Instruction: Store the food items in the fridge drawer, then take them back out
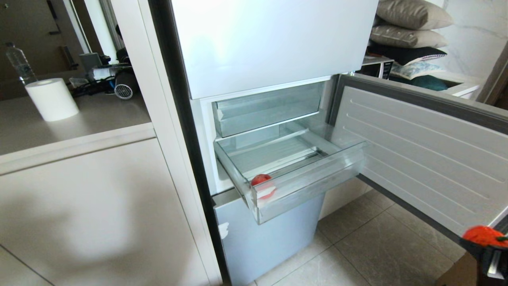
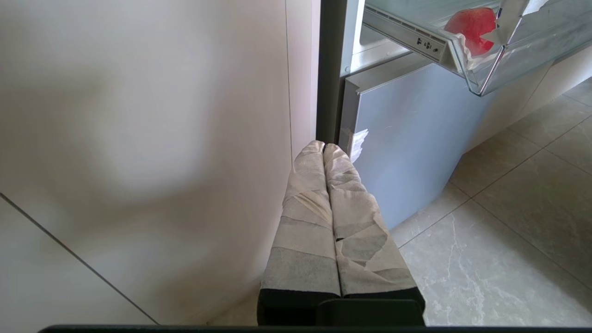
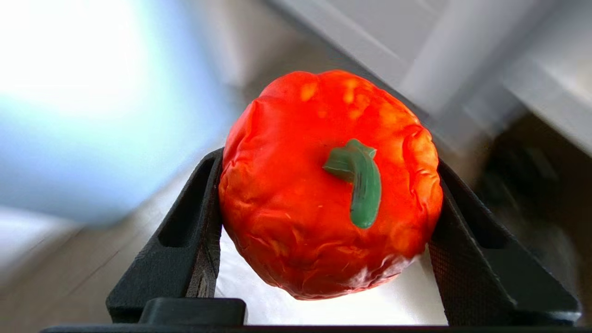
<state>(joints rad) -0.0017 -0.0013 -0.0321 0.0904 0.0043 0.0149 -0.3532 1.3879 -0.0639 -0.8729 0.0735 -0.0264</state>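
Pepper (image 3: 330, 185) first: it sits wedged between the two black fingers of the right claw (image 3: 330, 217), red and wrinkled with its green stem toward the wrist camera, so the claw is gripping it across its widest part. From the head view that claw (image 1: 486, 242) is low at the right edge, under the open fridge door (image 1: 420, 155) and well apart from the drawer (image 1: 309, 186).

The drawer stands pulled out, and a small red fruit (image 1: 262, 181) lies in its front left corner, against the clear front wall (a scrap of white sits right under it).

To do this well, I'd judge the pepper must be carried with a steady squeeze, wide of the door edge; whether it is going in or coming out I cannot tell. If going in, lift it over the tall front wall and set it on bare ribbed floor, away from the fruit.

The left claw (image 2: 323, 152) hangs parked low by the cabinet, taped fingers pressed together.
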